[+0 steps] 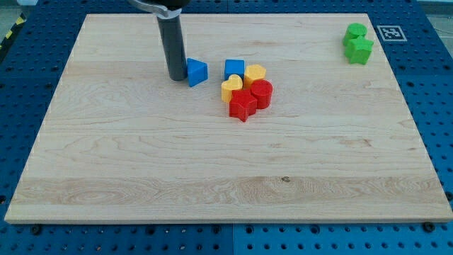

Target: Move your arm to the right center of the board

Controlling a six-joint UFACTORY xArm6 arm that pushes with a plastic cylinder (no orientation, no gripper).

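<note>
Pale wooden board [141, 156] on a blue pegboard table; we log the state w/ task essentially not started. Our tip [175, 77] sits at the view's upper left-centre, just beside, maybe touching, the blue triangular block [197, 72] on its left side. Target = right centre of the board, i.e. bare wood at the view's right edge, mid-height, well apart from the tip. No pincer on this rig, only a straight dark rod, so released/clenched doesn't apply and nothing is grasped.

Between tip and target lies a cluster: blue cube [234, 69], yellow hexagonal block [255, 73], yellow heart block [231, 88], red cylinder [261, 92], red star block [243, 105]. Two green blocks [357, 42] sit at the view's top right, shapes approx. We judge whole traverse remains; a path below the cluster looks clear.
</note>
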